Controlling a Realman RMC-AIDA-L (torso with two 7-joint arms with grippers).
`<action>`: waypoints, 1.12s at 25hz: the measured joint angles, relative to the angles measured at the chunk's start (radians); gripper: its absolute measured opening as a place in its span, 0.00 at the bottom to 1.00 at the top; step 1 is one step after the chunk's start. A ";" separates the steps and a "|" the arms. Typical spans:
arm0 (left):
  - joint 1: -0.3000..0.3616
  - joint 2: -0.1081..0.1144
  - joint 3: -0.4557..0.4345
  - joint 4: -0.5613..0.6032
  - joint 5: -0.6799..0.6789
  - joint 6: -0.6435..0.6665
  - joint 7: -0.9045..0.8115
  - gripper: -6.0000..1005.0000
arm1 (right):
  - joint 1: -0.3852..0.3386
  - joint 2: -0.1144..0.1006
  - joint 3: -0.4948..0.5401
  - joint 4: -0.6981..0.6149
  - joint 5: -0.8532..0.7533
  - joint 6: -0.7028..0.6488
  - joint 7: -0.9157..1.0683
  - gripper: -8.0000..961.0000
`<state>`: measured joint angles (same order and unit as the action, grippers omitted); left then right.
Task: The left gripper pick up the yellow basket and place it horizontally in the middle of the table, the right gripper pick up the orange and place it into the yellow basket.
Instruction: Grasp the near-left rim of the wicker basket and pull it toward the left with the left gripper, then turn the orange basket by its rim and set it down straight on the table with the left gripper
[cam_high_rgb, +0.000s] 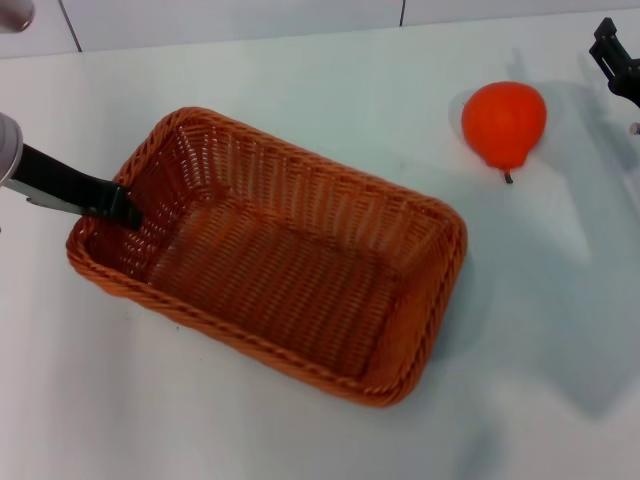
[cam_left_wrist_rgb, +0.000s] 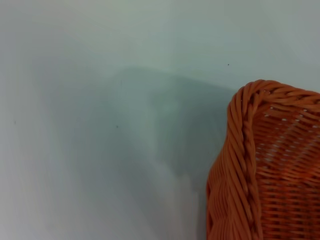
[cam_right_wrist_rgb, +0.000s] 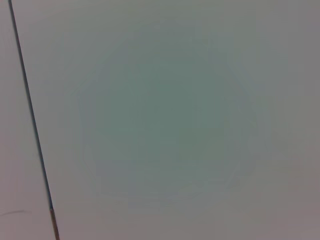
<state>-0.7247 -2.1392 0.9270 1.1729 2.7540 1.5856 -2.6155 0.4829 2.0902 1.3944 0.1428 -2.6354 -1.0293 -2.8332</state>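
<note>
The basket (cam_high_rgb: 280, 260), orange-brown woven wicker, lies at an angle on the white table (cam_high_rgb: 300, 70), its opening up and nothing in it. My left gripper (cam_high_rgb: 122, 205) reaches in from the left edge and its slim black fingers close on the basket's left rim. A corner of the basket also shows in the left wrist view (cam_left_wrist_rgb: 265, 165). The orange (cam_high_rgb: 504, 122) rests on the table at the far right, apart from the basket, with its stem toward me. My right gripper (cam_high_rgb: 617, 62) is at the far right edge, beyond the orange and not touching it.
A dark seam (cam_right_wrist_rgb: 30, 115) crosses the pale surface in the right wrist view. The far table edge meets a pale wall (cam_high_rgb: 230, 20). Bare tabletop lies in front of the basket and to its right.
</note>
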 joint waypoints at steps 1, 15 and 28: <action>0.000 -0.004 -0.006 0.004 -0.001 0.002 -0.012 0.16 | 0.000 0.000 0.000 0.000 0.000 0.000 0.000 0.97; 0.041 -0.023 -0.109 0.005 -0.127 -0.018 -0.076 0.16 | 0.003 0.001 -0.002 0.001 0.000 0.000 0.000 0.97; 0.146 -0.030 -0.003 0.025 -0.194 -0.146 -0.166 0.16 | 0.005 -0.002 -0.002 0.002 0.000 0.000 0.000 0.97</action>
<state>-0.5785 -2.1695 0.9241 1.1980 2.5604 1.4400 -2.7816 0.4875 2.0884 1.3928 0.1449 -2.6354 -1.0293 -2.8332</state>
